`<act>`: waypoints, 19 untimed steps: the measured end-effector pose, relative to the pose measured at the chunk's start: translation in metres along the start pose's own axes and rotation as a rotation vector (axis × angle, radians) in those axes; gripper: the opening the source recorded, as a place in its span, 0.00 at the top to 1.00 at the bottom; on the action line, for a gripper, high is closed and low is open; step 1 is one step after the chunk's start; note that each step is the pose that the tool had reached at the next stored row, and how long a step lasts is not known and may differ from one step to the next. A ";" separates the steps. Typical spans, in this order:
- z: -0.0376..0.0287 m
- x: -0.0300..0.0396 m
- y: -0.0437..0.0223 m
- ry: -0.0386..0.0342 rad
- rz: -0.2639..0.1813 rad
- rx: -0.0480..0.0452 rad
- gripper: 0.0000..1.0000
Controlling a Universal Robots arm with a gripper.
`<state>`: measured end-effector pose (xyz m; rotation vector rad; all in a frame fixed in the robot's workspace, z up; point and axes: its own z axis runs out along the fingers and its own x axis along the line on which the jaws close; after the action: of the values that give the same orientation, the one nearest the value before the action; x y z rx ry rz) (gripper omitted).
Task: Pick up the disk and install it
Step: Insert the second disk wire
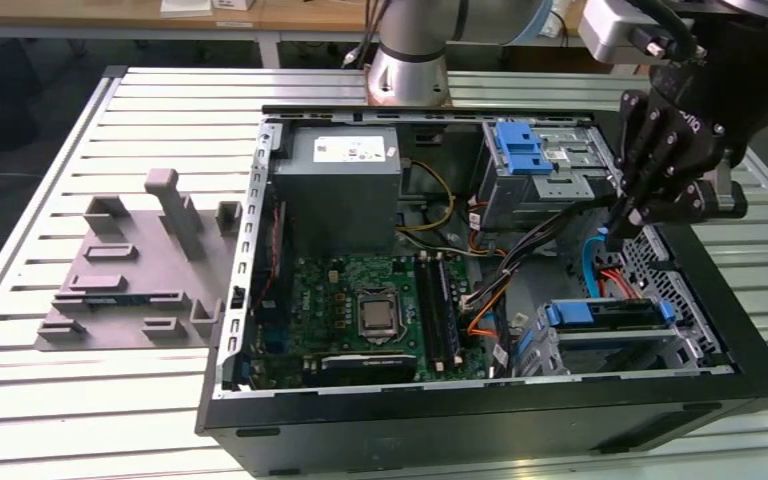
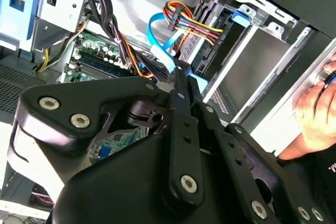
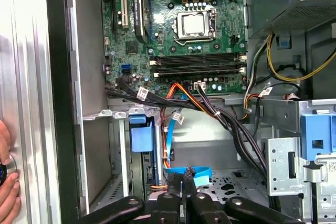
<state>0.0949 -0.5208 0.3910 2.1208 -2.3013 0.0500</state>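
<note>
Nearest the wrist cameras, the gripper (image 3: 181, 183) is being held with its fingers (image 3: 172, 188) drawn together, and no disk is being carried between them. A flat blue cable (image 3: 195, 173) is lying right at the fingertips; whether it is being pinched or only touched cannot be told.

Just beyond, the disk (image 1: 614, 314) is being held in the lower drive bay (image 1: 699, 338) of the open computer case (image 1: 491, 425), its blue bracket end (image 3: 142, 136) facing the case's interior. It is judged to be already seated in the cage, so the picking and placing are being treated as done; whether its cabling is finished cannot be told. In the exterior view the gripper is poised inside the case, above and just behind that bay, beside a bundle of orange and black wires (image 1: 518, 265).

Farther in, the motherboard (image 1: 371, 315) and the grey power supply (image 1: 344, 190) are being left untouched. Outside the case, towards the exterior view's left, the grey fixture block (image 1: 137, 270) is standing on the slatted table (image 1: 37, 200) with a dark, memory-stick-like strip being held in its slots. A person's hand (image 2: 315, 111) is being rested at the case's outer wall.
</note>
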 end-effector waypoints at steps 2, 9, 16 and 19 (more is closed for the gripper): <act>0.0019 -0.0018 0.0002 0.0007 0.000 0.0000 0.83; 0.0122 -0.0061 0.0007 0.0006 0.000 0.0000 0.74; 0.0196 -0.0074 0.0009 0.0020 0.000 0.0002 0.68; 0.0229 -0.0077 0.0010 0.0029 0.000 0.0002 0.76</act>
<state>0.0948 -0.5137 0.3678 2.1194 -2.2998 0.0533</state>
